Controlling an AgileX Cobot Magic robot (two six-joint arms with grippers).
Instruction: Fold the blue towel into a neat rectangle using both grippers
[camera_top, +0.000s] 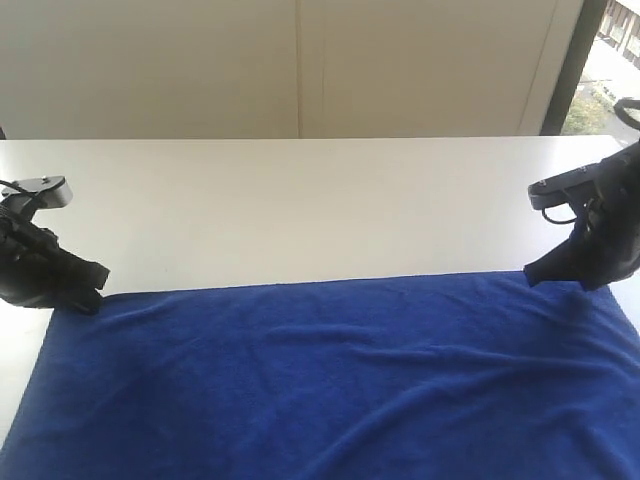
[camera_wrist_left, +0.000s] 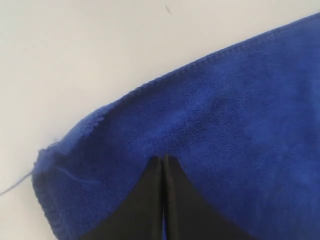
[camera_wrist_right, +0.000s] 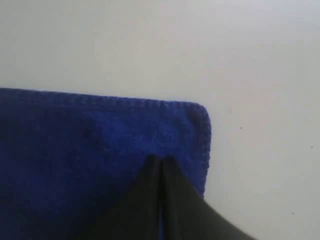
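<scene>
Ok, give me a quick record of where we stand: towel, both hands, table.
towel: blue, spread flat, lightly wrinkled, not yet folded
left hand: shut, tip on the towel's far-left corner in the exterior view
right hand: shut, tip on the far-right corner
grip: cannot tell whether either hand pinches cloth
table: white, towel lies on it

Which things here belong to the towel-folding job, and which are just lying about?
In the job: blue towel; left gripper, shut at one far corner; right gripper, shut at the other.
Not in the job: white table underneath; wall; window.
</scene>
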